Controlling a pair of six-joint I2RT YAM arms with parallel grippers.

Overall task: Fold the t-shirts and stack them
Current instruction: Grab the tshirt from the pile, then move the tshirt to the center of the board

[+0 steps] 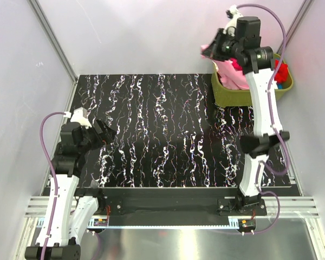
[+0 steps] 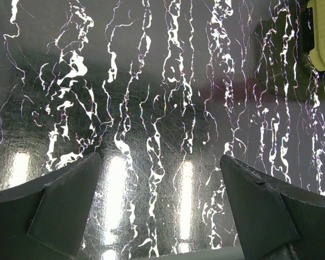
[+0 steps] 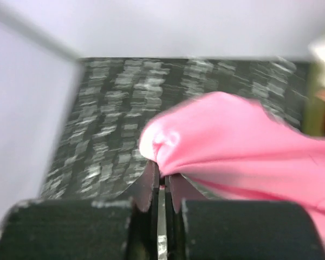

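My right gripper (image 1: 212, 50) is raised high above the olive-green tub (image 1: 227, 97) at the back right and is shut on a medium pink t-shirt (image 3: 244, 141). The shirt hangs from the jaws down into the tub (image 1: 226, 69). More cloth, magenta and red (image 1: 280, 70), lies in the tub. My left gripper (image 1: 105, 131) is open and empty, well above the black marbled table at the left; in the left wrist view its fingertips (image 2: 76, 195) stand wide apart over bare table.
The black table with white veining (image 1: 162, 130) spans the middle. Pale walls enclose it on the left, back and right. The tub's corner (image 2: 324, 38) shows at the upper right of the left wrist view.
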